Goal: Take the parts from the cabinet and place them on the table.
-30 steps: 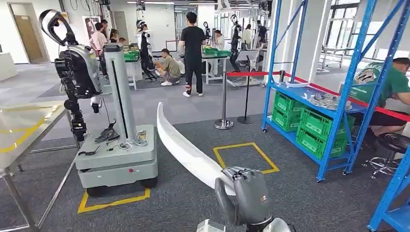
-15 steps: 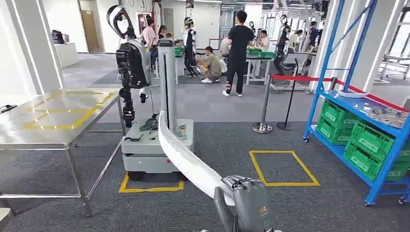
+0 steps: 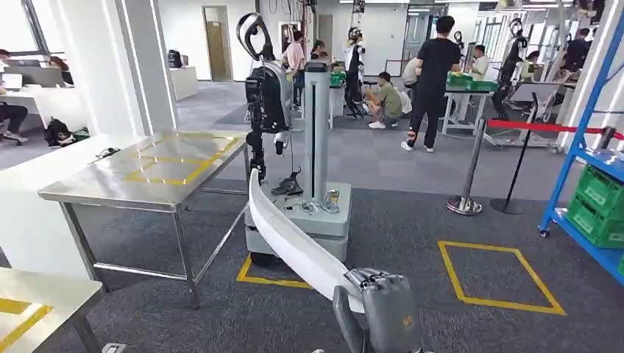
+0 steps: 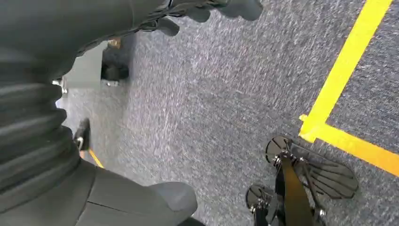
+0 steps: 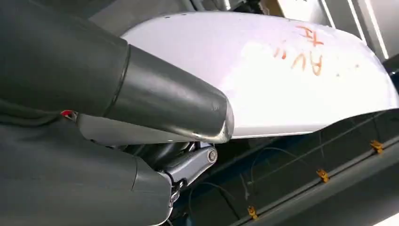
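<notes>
Grey carpet lies before the table (image 3: 140, 193); the right hand (image 3: 383, 309) grips the white part (image 3: 287, 239), carrying step, next approach table.

The long white part (image 3: 288, 239) looks like smooth, glossy plastic — orange marker letters show on it in the right wrist view. The table (image 3: 110, 187) has a brushed, reflective metal top; the floor (image 3: 412, 220) is rough grey carpet — matt, with yellow tape.

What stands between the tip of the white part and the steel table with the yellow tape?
In the head view, nothing: the white part's tip ends beside the steel table's corner, with bare carpet between; the wheeled robot stand sits behind.
</notes>
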You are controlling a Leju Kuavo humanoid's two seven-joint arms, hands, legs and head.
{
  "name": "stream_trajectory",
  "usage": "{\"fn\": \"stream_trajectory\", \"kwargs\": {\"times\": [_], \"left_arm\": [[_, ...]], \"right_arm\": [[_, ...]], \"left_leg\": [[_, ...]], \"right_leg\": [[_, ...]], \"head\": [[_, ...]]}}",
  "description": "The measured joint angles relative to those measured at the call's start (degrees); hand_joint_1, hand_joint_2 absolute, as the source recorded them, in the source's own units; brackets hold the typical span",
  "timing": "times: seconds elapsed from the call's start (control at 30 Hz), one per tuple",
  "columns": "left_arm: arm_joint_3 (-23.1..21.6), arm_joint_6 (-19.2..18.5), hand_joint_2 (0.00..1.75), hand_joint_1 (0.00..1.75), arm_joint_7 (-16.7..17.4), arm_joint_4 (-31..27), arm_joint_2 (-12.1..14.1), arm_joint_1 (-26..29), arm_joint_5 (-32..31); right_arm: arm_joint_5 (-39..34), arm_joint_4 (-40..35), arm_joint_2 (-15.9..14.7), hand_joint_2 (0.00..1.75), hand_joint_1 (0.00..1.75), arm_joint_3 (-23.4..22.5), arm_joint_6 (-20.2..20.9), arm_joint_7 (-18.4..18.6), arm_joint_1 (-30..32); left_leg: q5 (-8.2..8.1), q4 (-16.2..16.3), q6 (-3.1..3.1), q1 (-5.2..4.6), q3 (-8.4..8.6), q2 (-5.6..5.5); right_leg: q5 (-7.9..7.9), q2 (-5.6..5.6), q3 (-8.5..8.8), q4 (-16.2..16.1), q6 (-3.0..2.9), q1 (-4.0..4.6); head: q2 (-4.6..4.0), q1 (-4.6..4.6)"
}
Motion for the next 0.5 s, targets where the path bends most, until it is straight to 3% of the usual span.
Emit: {"fn": "stream_trajectory", "kwargs": {"times": [0.03,0.07,0.1,0.13,0.17,0.23,0.27,0.3,0.33,0.43,0.47,0.5], "left_arm": [[0.0,-0.07,1.75,0.0,-0.27,0.0,0.02,-0.19,0.07],[0.0,-0.13,1.75,0.0,-0.31,-0.02,0.07,-0.27,0.07],[0.0,-0.13,1.75,0.0,-0.33,-0.02,0.09,-0.29,0.07],[0.0,-0.13,1.75,0.0,-0.35,-0.02,0.09,-0.24,0.07],[0.0,-0.11,1.75,0.0,-0.37,-0.02,0.09,-0.14,0.07],[0.0,-0.11,1.75,0.0,-0.33,-0.02,0.22,-0.06,-0.09],[0.0,-0.13,1.75,0.0,-0.35,-0.02,0.33,-0.13,-0.09],[0.0,-0.13,1.75,0.0,-0.37,0.04,0.11,-0.29,-0.07],[0.0,-0.02,1.75,0.0,-0.44,-0.02,0.18,-0.36,0.05],[0.0,0.5,1.75,0.0,-0.33,-0.02,0.17,-0.3,-0.07],[0.0,0.68,1.75,0.0,-0.27,-0.02,0.15,-0.29,-0.26],[0.0,0.72,1.75,0.0,-0.24,-0.02,0.18,-0.32,-0.33]], "right_arm": [[-0.02,0.13,0.0,0.0,1.75,-0.02,0.04,-0.24,-0.02],[-0.09,0.26,0.0,0.0,1.75,-0.02,0.06,-0.35,0.11],[-0.13,0.46,0.0,0.0,1.75,-0.02,0.06,-0.44,0.3],[-0.18,0.68,0.0,0.0,1.75,0.0,0.06,-0.57,0.37],[-0.31,0.85,0.0,0.0,1.75,0.0,0.02,-0.72,0.42],[-0.51,1.14,0.22,0.0,1.75,0.0,-0.05,-1.16,0.13],[-0.61,1.34,0.55,0.0,1.75,0.0,0.06,-1.38,-0.32],[-0.88,1.55,0.83,0.0,1.75,0.0,0.26,-1.58,-0.9],[-1.01,1.8,1.14,0.0,1.75,0.0,0.57,-1.6,-1.52],[-1.14,2.65,2.36,0.0,1.75,0.11,0.94,-1.62,-2.78],[-1.16,2.84,2.64,0.0,1.75,0.11,1.03,-1.62,-2.98],[-1.14,3.0,2.84,0.0,1.75,0.13,0.98,-1.64,-3.09]], "left_leg": [[-2.23,3.86,-0.22,0.01,-1.81,1.57],[-4.27,8.03,-0.42,0.1,-3.69,2.17],[-5.69,11.63,-0.66,0.18,-5.26,2.31],[-5.96,13.44,-0.88,0.23,-5.96,2.37],[-4.79,12.29,-1.1,0.35,-5.19,2.52],[-0.37,3.4,-1.47,0.53,-0.1,3.89],[0.96,-1.5,-1.59,0.56,2.6,6.05],[-0.36,-1.68,-0.94,-0.15,2.82,8.11],[0.22,-2.03,-0.13,0.2,2.87,7.43],[0.27,-1.85,1.04,0.02,2.49,5.14],[0.53,-2.1,1.5,0.4,2.62,4.4],[0.63,-2.11,1.76,0.47,2.5,3.71]], "right_leg": [[-0.01,-0.91,-0.04,-0.01,-0.08,0.12],[-0.12,-1.9,-0.08,0.05,-0.17,0.22],[-0.23,-2.86,-0.08,0.1,-0.21,0.22],[-0.33,-3.71,-0.09,0.2,-0.15,0.2],[-0.49,-4.61,-0.08,0.37,-0.03,0.11],[-1.06,-6.21,-0.1,1.11,0.51,-0.16],[-1.52,-6.88,-0.11,1.75,0.87,-0.23],[-1.88,-7.21,-0.27,2.07,1.31,0.31],[-2.17,-7.7,-0.31,2.57,1.54,0.36],[-2.33,-9.56,0.23,2.32,2.23,0.37],[-2.99,-8.06,0.2,2.81,2.83,-0.03],[-4.51,-4.21,-0.6,4.8,3.09,-0.36]], "head": [[0.0,0.09],[0.0,0.07],[0.0,0.04],[0.0,0.07],[0.0,0.05],[0.0,0.09],[0.0,0.07],[0.0,0.0],[0.0,0.16],[0.0,0.15],[0.0,0.2],[0.0,0.18]]}}
